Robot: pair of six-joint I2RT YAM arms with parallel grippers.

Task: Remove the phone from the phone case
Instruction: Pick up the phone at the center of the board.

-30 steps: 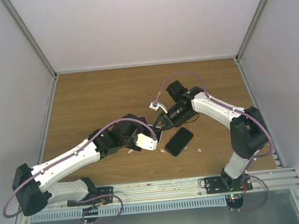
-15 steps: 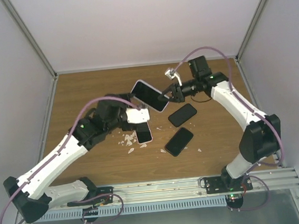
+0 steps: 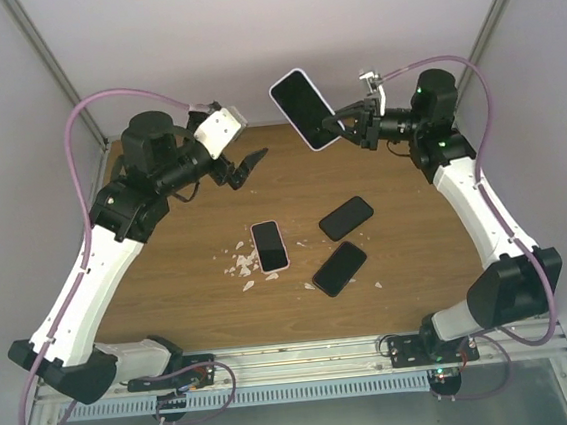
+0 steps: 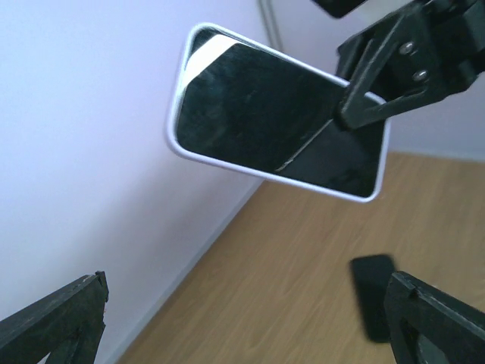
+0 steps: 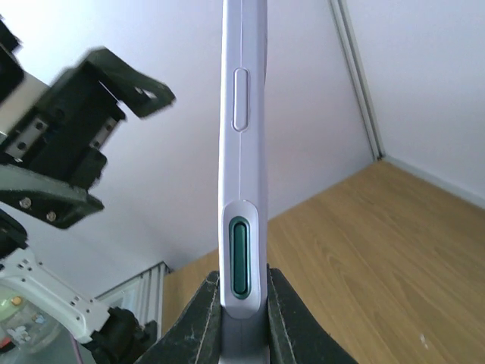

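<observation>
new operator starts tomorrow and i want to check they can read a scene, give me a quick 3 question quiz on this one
1. True or false: the right claw is shut on the cased phone, holding it up in the air above the table.
2. Multiple choice: how many phones lie on the table? A) one B) two C) three
3. Fill in: the left claw is ____ and holds nothing.

Key
1. True.
2. C: the pale-edged phone, the far black phone and the near black phone.
3. Open.
</observation>
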